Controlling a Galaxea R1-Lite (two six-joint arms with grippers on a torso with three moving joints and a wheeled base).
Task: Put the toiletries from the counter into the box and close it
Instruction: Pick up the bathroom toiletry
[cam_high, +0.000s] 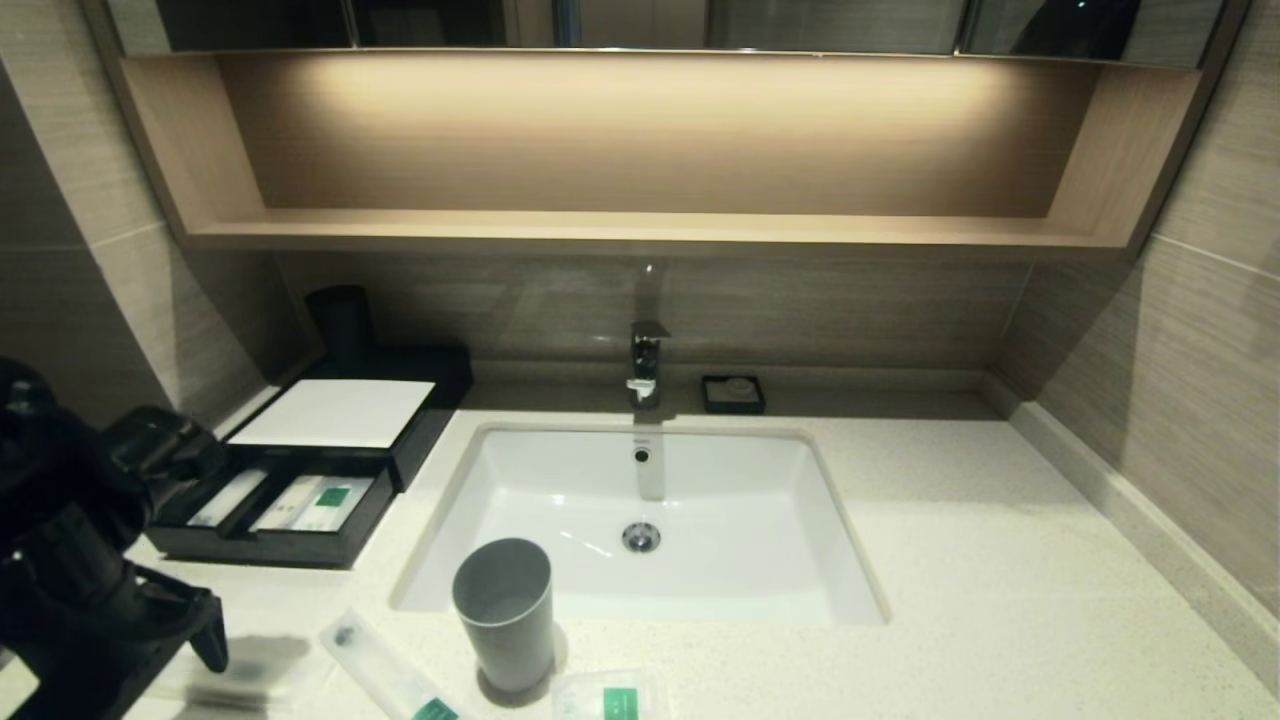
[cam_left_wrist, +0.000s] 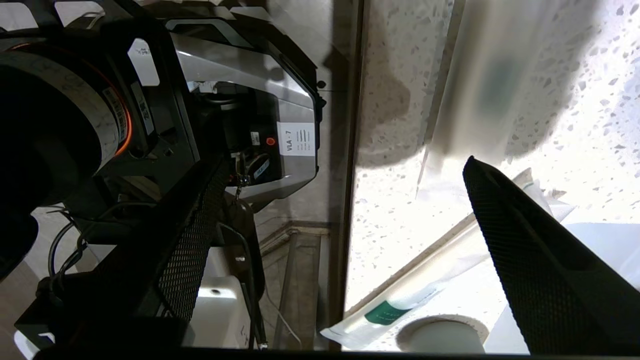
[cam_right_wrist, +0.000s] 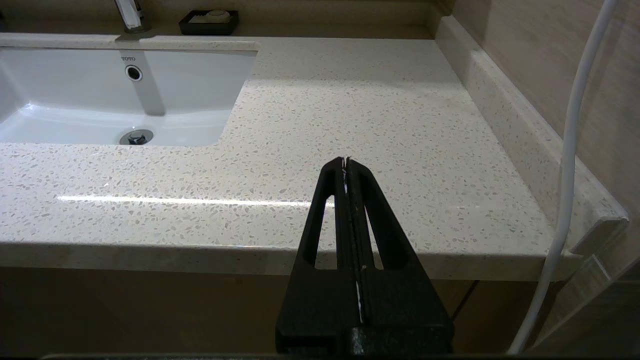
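Note:
The black box (cam_high: 420, 430) with a white top panel stands at the counter's (cam_high: 960, 560) back left. Its front drawer (cam_high: 265, 545) is pulled out and holds packets (cam_high: 300, 503), one with a green label. On the counter's front lie a long packet (cam_high: 385, 672) (cam_left_wrist: 440, 280), a small squarish packet (cam_high: 610, 697) and a blurred packet (cam_high: 240, 672) (cam_left_wrist: 490, 85). My left gripper (cam_high: 195, 640) (cam_left_wrist: 345, 165) hangs open over the front left edge, above the blurred packet, holding nothing. My right gripper (cam_right_wrist: 346, 162) is shut and empty at the front edge, right of the sink.
A grey cup (cam_high: 503, 610) stands between the long packet and the squarish one, in front of the white sink (cam_high: 800, 520). A faucet (cam_high: 648, 360) and a small black soap dish (cam_high: 733, 393) sit at the back. A wooden shelf (cam_high: 650, 230) overhangs the wall.

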